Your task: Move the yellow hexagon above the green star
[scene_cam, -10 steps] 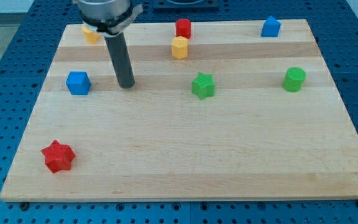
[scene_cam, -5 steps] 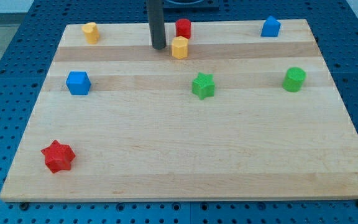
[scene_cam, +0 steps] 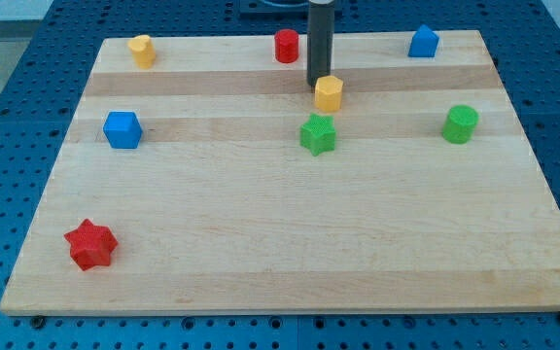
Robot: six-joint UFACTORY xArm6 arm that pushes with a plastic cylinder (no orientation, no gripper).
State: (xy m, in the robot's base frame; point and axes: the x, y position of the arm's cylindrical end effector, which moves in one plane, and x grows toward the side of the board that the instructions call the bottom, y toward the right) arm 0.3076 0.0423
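The yellow hexagon (scene_cam: 329,92) sits on the wooden board just above the green star (scene_cam: 318,134), slightly to its right, with a small gap between them. My tip (scene_cam: 317,84) stands at the hexagon's upper left edge, touching or nearly touching it. The dark rod rises from there out of the view's top.
A red cylinder (scene_cam: 287,46) stands left of the rod near the top edge. A yellow cylinder (scene_cam: 142,51) is at top left, a blue house-shaped block (scene_cam: 423,42) at top right, a green cylinder (scene_cam: 461,124) at right, a blue cube (scene_cam: 122,129) at left, a red star (scene_cam: 90,243) at bottom left.
My tip swept from the board's left to the top, then right and down, pushing the yellow hexagon from beside the red cylinder to just above the green star.
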